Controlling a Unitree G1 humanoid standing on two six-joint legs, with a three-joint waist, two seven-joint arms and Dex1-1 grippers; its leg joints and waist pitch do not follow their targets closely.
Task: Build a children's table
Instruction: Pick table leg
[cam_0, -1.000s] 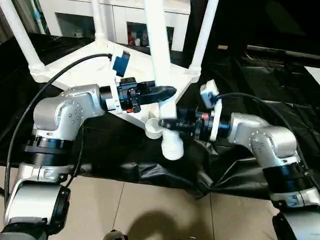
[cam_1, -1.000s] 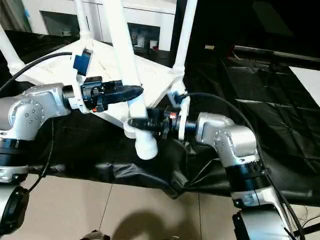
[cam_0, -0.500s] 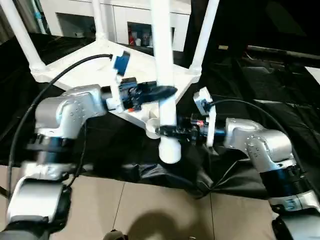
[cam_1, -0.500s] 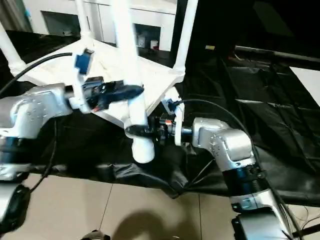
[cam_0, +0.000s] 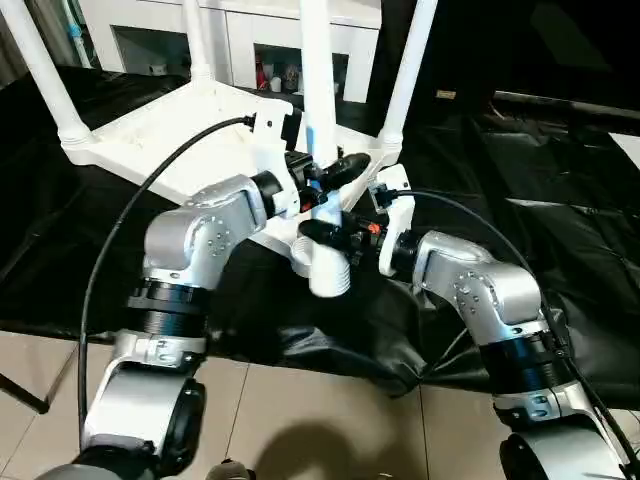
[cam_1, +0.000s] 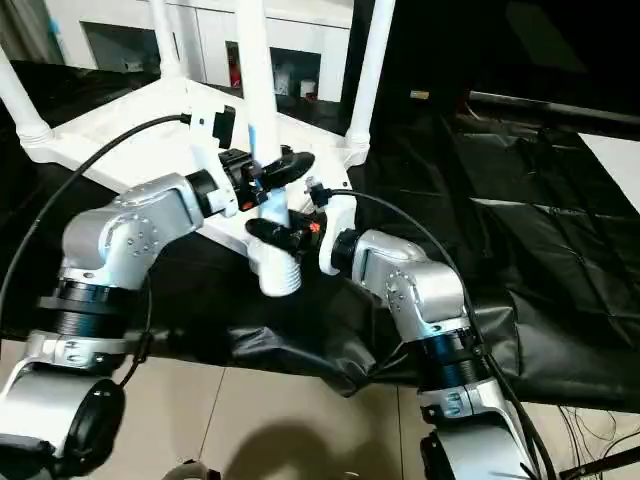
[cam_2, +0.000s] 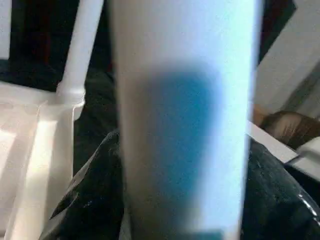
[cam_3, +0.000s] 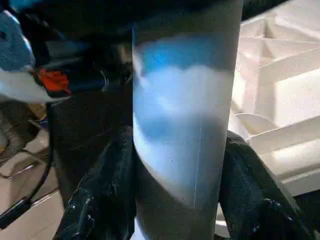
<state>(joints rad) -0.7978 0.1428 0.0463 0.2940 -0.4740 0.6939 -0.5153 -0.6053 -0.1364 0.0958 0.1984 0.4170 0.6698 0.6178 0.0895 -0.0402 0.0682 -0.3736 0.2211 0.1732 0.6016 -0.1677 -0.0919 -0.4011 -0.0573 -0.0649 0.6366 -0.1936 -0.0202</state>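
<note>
Floor tiles (cam_0: 300, 420) lie nearest, then black sheeting (cam_0: 560, 250) over the worktop. Both grippers clamp the fourth leg (cam_0: 318, 90) at the near corner socket of the upturned table top (cam_0: 150, 130): right gripper (cam_0: 322, 234) low on its thick end, left gripper (cam_0: 335, 170) just above, fingers of each closed around the tube. Three legs (cam_0: 405, 70) stand upright in the other sockets. Beyond stands a white cabinet (cam_0: 240, 40).

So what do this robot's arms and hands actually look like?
Both arms are chunky silver metal segments with rounded elbows and black ribbed bands at the joints. A black cable loops along each one. The left hand and right hand each end in two glossy black fingers, behind a white wrist block with small red and blue details.
</note>
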